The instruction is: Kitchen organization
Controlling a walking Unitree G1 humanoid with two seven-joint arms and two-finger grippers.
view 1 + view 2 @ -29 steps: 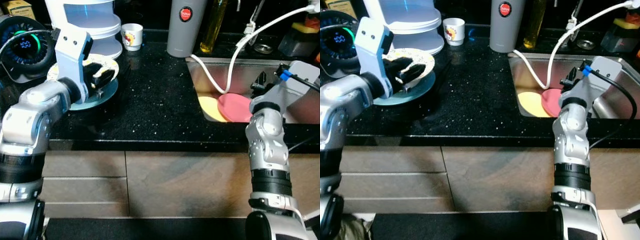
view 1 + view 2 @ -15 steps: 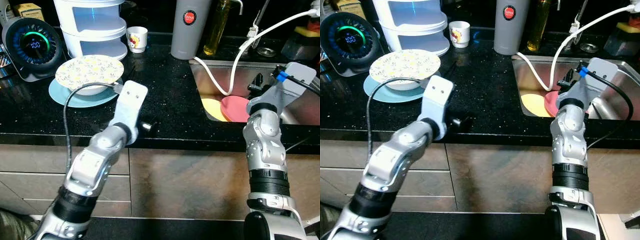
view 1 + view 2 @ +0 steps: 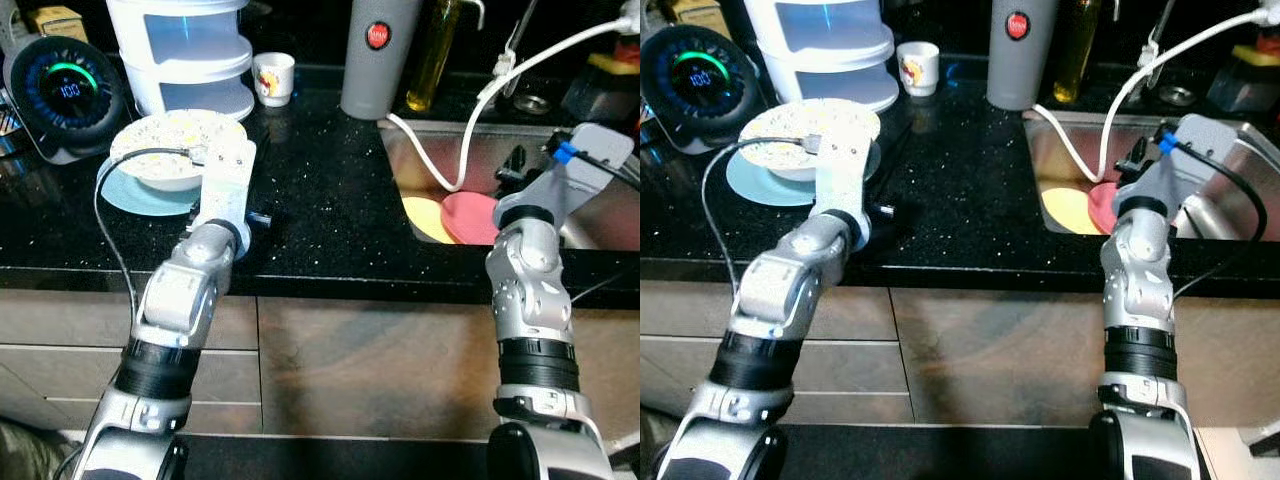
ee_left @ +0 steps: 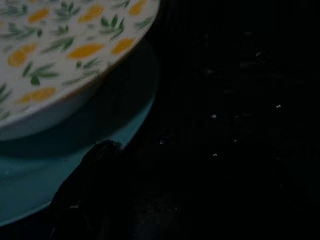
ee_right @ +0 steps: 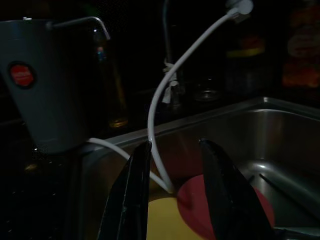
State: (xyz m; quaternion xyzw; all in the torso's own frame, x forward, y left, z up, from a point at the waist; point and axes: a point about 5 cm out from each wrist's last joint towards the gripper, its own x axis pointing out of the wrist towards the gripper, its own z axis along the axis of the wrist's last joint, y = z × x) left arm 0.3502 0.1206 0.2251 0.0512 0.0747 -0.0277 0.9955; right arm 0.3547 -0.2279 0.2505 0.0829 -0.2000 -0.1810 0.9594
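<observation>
On the black worktop [image 3: 320, 200] we see our left gripper [image 3: 258, 217] beside the patterned bowl [image 3: 178, 150] on its blue plate [image 3: 150, 198], jaws unreadable, while our right gripper [image 5: 172, 197] hangs jaws-apart over the sink [image 3: 440, 150] where red plate [image 3: 470, 215] and yellow plate [image 3: 422, 215] lie.

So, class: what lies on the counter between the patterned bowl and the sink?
Between the patterned bowl and the sink, the left eye view shows bare speckled black counter.

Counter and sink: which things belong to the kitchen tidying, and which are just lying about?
Job:
patterned bowl on blue plate
yellow plate and red plate in sink
left hand
right hand

Lying about:
cup
grey canister
oil bottle
white hose
</observation>
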